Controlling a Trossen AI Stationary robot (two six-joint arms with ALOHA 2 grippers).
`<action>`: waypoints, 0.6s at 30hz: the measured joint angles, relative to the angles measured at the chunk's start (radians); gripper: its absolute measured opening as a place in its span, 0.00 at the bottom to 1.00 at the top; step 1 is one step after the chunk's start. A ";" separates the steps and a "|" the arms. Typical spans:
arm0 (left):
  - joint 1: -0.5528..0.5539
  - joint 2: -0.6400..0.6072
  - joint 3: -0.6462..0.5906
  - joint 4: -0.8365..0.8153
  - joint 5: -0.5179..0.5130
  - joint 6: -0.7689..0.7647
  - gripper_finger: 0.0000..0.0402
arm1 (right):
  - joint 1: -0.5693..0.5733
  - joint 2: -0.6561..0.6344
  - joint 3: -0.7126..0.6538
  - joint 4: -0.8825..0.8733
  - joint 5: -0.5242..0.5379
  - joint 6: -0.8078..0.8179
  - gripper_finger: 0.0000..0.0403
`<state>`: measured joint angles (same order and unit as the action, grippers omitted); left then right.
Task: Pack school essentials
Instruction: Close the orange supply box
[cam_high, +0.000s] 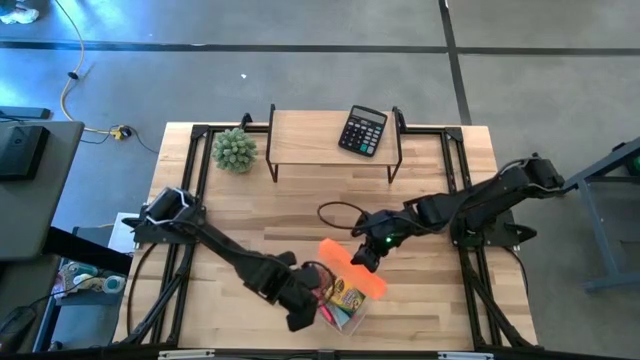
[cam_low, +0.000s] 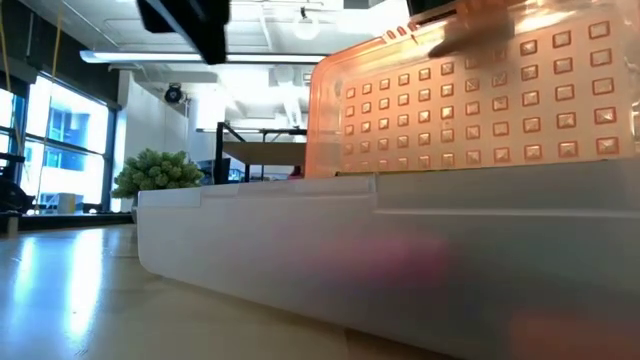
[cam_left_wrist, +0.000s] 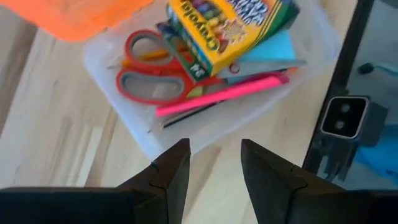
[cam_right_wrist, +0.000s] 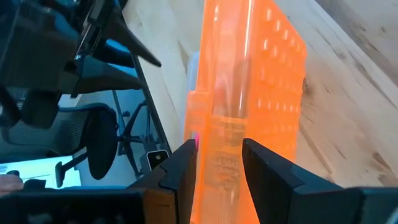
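Note:
A clear plastic box (cam_high: 350, 308) sits near the table's front edge, its bottom flat on the wood. Inside lie red-handled scissors (cam_left_wrist: 149, 68), a yellow-green crayon pack (cam_left_wrist: 224, 25), a pink pen (cam_left_wrist: 230, 93) and a light-blue note pad (cam_left_wrist: 273, 50). Its orange lid (cam_high: 352, 268) is raised, also seen as the orange lid (cam_low: 470, 100) in the low view. My right gripper (cam_high: 366, 257) is shut on the lid. My left gripper (cam_high: 303, 315) hovers open just left of the box, nothing between its fingers (cam_left_wrist: 174, 165). My right gripper pinches the orange lid's free edge (cam_right_wrist: 221, 134) between its two fingers. The fingers come slanting down from the table's far right side. The lid stands raised and tilted over the box, its other edge still on the box's far side.
A black calculator (cam_high: 363, 130) lies on a low wooden shelf (cam_high: 310, 135) at the back. A spiky green ball plant (cam_high: 234, 149) stands at the back left. A black cable loop (cam_high: 335, 212) sticks out from my right arm's wrist. The low camera's mount (cam_left_wrist: 345, 118) is at the front edge beside the box.

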<state>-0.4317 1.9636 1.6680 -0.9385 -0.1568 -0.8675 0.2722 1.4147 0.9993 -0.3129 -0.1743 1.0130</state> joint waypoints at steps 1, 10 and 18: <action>-0.007 0.000 0.002 -0.011 -0.010 -0.013 0.33 | 0.008 0.000 0.000 0.005 0.010 0.001 0.30; -0.058 0.000 -0.025 -0.026 0.000 -0.104 0.33 | 0.031 0.000 0.000 0.012 0.047 0.019 0.30; -0.095 0.002 -0.168 0.143 0.032 -0.180 0.33 | 0.032 0.000 0.000 0.012 0.052 0.019 0.30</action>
<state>-0.5271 1.9659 1.4998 -0.7957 -0.1246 -1.0470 0.3040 1.4147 0.9993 -0.3008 -0.1224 1.0321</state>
